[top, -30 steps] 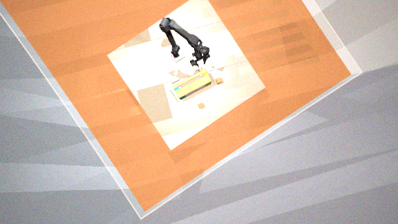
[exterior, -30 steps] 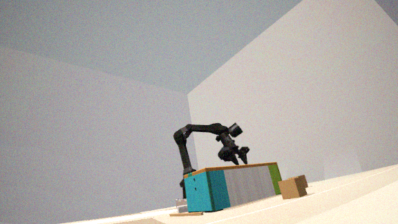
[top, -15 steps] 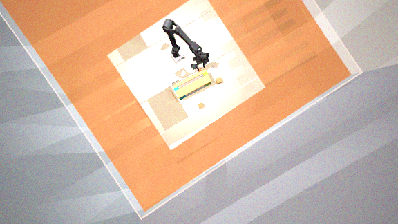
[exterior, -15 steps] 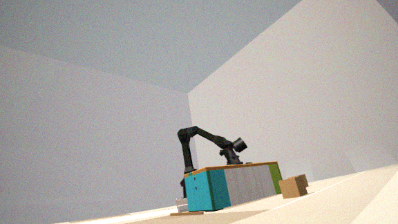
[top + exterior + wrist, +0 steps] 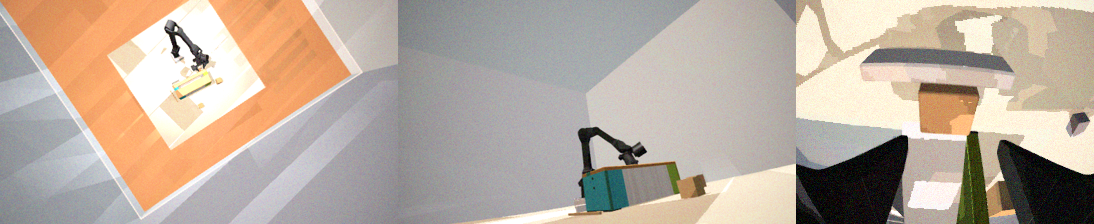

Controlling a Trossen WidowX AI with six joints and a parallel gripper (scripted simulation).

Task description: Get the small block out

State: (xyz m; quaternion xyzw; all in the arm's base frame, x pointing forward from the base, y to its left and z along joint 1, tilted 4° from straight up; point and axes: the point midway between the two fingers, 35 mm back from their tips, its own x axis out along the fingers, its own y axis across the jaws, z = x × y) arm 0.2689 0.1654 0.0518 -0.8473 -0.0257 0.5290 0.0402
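The small orange block [image 5: 946, 111] [image 5: 200, 70] sits on the table outside the box, near the green end, beside a low grey-and-white bar [image 5: 938, 72]. The long box [image 5: 194, 87] [image 5: 596, 200] stands upright, with a teal end and a green end; its green end panel [image 5: 973, 187] shows below the block in the wrist view. My gripper [image 5: 954, 144] [image 5: 198, 68] is open and points down beside the box. The block appears beyond and between the fingertips, not gripped. In the exterior view the box hides the fingertips and the block.
A tan block [image 5: 219, 81] [image 5: 688, 187] stands just off the green end. Another tan block [image 5: 201, 106] lies on the opposite side of the box from the arm. A small dark block [image 5: 1077, 125] shows at the right of the wrist view. A flat tan strip [image 5: 584, 213] lies by the teal end.
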